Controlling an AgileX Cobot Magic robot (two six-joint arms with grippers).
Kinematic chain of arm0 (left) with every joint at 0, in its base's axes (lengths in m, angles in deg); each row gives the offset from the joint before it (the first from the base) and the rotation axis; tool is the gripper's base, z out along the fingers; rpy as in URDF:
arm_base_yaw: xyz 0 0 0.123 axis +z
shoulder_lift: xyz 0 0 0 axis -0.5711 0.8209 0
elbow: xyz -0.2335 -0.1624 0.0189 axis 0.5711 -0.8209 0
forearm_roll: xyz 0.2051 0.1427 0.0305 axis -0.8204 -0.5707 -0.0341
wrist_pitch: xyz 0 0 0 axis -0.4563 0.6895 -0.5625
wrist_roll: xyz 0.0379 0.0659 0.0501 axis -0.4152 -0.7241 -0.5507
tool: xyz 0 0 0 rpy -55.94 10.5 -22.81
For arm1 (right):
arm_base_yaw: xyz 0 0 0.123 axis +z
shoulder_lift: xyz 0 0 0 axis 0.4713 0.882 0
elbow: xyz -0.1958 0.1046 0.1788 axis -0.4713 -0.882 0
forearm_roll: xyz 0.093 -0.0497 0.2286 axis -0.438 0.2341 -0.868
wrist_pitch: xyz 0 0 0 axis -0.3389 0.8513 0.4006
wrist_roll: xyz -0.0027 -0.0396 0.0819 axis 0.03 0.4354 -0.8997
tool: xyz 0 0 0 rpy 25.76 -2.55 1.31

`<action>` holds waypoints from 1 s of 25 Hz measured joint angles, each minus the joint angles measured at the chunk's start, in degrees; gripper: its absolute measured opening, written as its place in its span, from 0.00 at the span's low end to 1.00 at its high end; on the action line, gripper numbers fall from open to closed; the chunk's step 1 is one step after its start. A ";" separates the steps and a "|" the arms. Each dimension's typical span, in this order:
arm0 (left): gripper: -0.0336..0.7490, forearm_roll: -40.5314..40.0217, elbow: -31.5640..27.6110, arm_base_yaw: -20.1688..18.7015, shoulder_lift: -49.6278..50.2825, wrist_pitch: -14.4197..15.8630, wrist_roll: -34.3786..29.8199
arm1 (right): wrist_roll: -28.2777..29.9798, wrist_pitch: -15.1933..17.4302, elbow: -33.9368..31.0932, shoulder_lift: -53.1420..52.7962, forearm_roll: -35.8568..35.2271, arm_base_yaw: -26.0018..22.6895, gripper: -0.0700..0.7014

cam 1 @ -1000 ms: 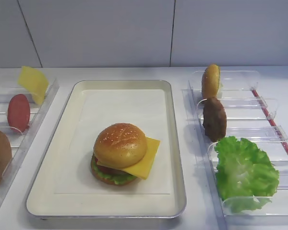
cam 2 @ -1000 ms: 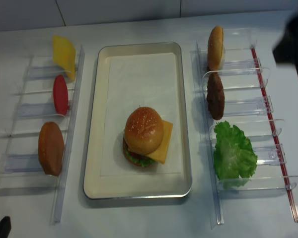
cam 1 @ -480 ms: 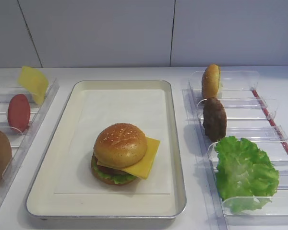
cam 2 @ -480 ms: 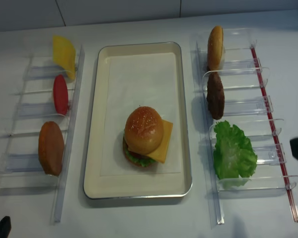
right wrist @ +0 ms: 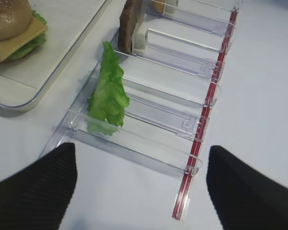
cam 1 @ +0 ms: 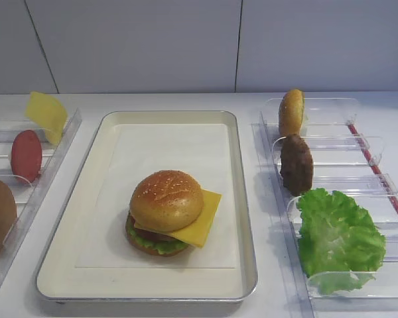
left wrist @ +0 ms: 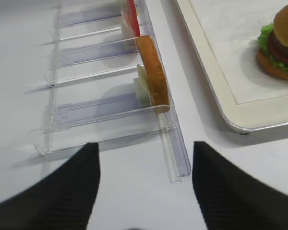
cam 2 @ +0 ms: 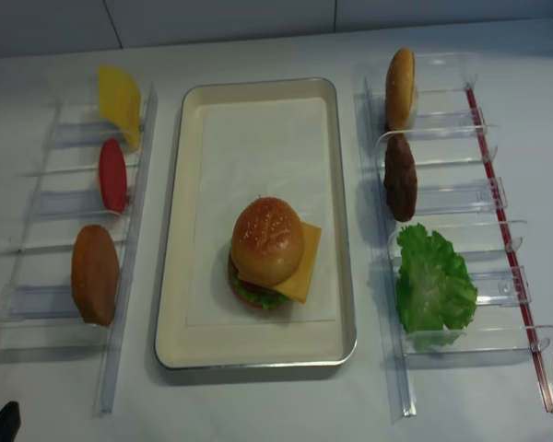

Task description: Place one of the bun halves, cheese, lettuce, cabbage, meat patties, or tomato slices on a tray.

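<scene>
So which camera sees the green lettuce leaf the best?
The front exterior high view: the lettuce faces it, wide and ruffled, propped in its clear holder. The overhead view shows it smaller. The right wrist view sees it edge-on, a thin strip. The left wrist view misses that leaf.

Silver tray (cam 1: 247,218) with cream lining; golden sesame-specked bun (cam 1: 166,199) over yellow-orange cheese (cam 1: 199,222). Right: bright green lettuce (cam 1: 337,238), dark brown patty (cam 1: 296,164). Left: red tomato slice (cam 1: 26,155). White counter (cam 1: 186,101).
</scene>
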State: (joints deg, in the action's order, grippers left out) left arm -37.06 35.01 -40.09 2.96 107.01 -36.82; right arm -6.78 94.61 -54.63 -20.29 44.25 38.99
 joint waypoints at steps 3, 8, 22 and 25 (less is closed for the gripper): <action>0.57 0.00 0.00 0.00 0.00 0.00 0.00 | 0.00 0.88 -0.85 -5.00 0.00 0.00 0.83; 0.57 0.00 0.00 0.00 0.00 0.00 0.00 | 0.00 1.09 -2.97 -11.24 0.00 0.00 0.83; 0.57 0.00 0.00 0.00 0.00 0.00 0.00 | -2.72 0.80 -4.61 -11.74 1.07 0.00 0.83; 0.57 0.00 0.00 0.00 0.00 0.00 0.00 | -2.83 0.73 -4.61 -11.74 1.14 0.00 0.83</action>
State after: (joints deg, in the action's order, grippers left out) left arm -37.06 35.01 -40.09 2.96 107.01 -36.82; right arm -9.61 95.34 -59.24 -32.02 45.39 38.99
